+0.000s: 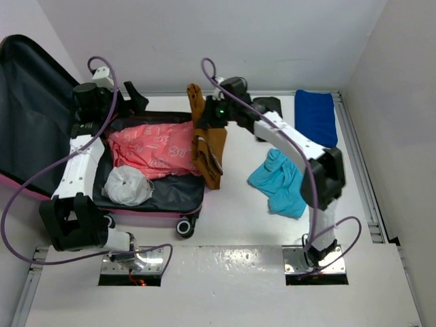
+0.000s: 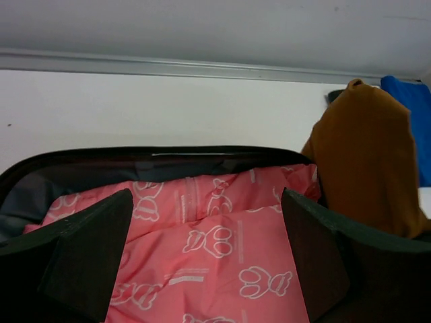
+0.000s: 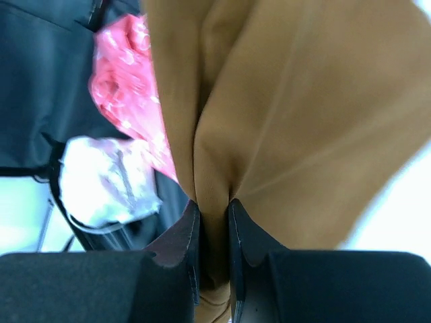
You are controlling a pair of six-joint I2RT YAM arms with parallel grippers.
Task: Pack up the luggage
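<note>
Right end effector [image 3: 213,225] pinches a fold of the brown garment [image 3: 283,101], which hangs at the right rim of the open luggage [image 1: 153,216] — at the table's [image 1: 238,221] left. Left end effector [image 2: 205,235] gapes empty over the pink bag [image 2: 222,202] inside. Next, seemingly: swing the garment leftward — then release.

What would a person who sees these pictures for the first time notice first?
The open pink luggage on the left, holding a pink printed bag and a white bundle. The right gripper is shut on a brown garment that hangs at the luggage's right edge. A teal cloth lies further right.
</note>
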